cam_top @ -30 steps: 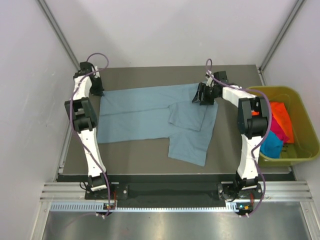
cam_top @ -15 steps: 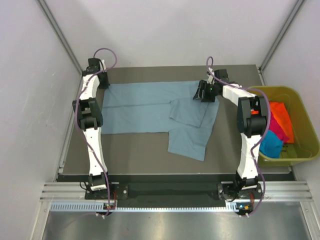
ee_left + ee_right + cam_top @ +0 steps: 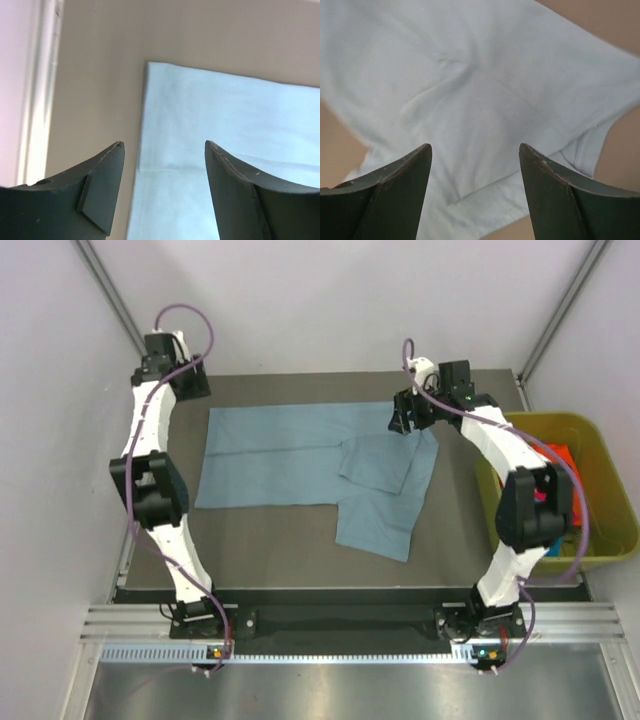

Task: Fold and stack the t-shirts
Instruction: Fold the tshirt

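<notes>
Nearest the arm bases, bare table [image 3: 280,550] runs up to one sleeve [image 3: 375,525] of the grey-blue t-shirt [image 3: 280,465], which juts toward the near edge. Beyond it the body lies flat and spread wide across the middle of the table. A smaller flap is doubled over on its right part.

Off to the right, beside the table, a bin [image 3: 605,540] holds an orange tee [image 3: 560,453] and other bright cloth, mostly hidden by the right arm.

At the far side, the right end effector [image 3: 475,147] hangs over the shirt's far right part with its fingers spread and nothing between them. The left end effector [image 3: 163,145] is likewise spread and empty, above the far left corner, where the hem meets bare table.

The shirt looks already folded in along its far side, so the next fold is the step in hand. To do it well:

- Each arm should pinch only the top layer at an edge, level with the other.
- Lift just enough to clear the cloth and carry both sides across together so the crease runs straight.
- Tuck the stray near sleeve in first, or it will bulge out of the finished stack.
</notes>
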`<state>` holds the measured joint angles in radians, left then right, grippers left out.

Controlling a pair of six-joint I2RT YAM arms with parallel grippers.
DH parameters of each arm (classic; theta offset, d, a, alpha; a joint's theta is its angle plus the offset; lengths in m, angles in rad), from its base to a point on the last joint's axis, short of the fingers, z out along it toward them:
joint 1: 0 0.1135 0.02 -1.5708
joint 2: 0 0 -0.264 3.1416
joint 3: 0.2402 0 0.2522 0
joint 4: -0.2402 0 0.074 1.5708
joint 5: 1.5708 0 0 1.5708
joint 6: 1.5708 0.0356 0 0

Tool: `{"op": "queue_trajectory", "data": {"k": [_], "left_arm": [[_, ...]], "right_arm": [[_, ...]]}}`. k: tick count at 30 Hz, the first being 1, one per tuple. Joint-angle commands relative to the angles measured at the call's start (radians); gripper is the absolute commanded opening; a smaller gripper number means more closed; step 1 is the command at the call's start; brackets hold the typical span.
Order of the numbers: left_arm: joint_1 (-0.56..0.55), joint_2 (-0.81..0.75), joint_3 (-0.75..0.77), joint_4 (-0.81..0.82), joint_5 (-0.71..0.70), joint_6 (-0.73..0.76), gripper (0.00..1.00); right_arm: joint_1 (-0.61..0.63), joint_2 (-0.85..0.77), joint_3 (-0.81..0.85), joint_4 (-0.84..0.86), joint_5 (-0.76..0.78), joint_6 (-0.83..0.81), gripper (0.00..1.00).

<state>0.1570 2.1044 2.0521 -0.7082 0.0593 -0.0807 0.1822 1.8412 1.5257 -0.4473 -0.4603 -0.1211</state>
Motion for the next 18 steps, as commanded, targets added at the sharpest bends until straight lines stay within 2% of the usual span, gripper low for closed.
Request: {"op": "queue_trajectory", "data": {"k": [1, 2, 5, 8, 13, 18], "left_arm": [[0.001, -0.185, -0.14, 0.044, 0.083, -0.011, 0.7], [0.001, -0.199, -0.2, 0.03, 0.099, -0.01, 0.67], [0.003, -0.265, -0.324, 0.027, 0.112, -0.005, 0.64], [0.001, -0.333, -0.439, 0.055, 0.103, -0.02, 0.61], [0.001, -0.42, -0.53, 0.081, 0.076, -0.036, 0.61], [0.003, -0.466, -0.578, 0.087, 0.077, -0.045, 0.61]], "right_arm": [[0.117, -0.214, -0.149, -0.14, -0.055, -0.367, 0.7], [0.137, -0.25, -0.251, -0.158, -0.04, -0.5, 0.7], [0.217, -0.393, -0.433, -0.212, 0.009, -0.679, 0.69], [0.279, -0.528, -0.572, -0.258, 0.025, -0.789, 0.68], [0.422, -0.703, -0.717, -0.312, 0.115, -0.865, 0.68], [0.528, -0.754, -0.814, -0.301, 0.193, -0.893, 0.66]]}}
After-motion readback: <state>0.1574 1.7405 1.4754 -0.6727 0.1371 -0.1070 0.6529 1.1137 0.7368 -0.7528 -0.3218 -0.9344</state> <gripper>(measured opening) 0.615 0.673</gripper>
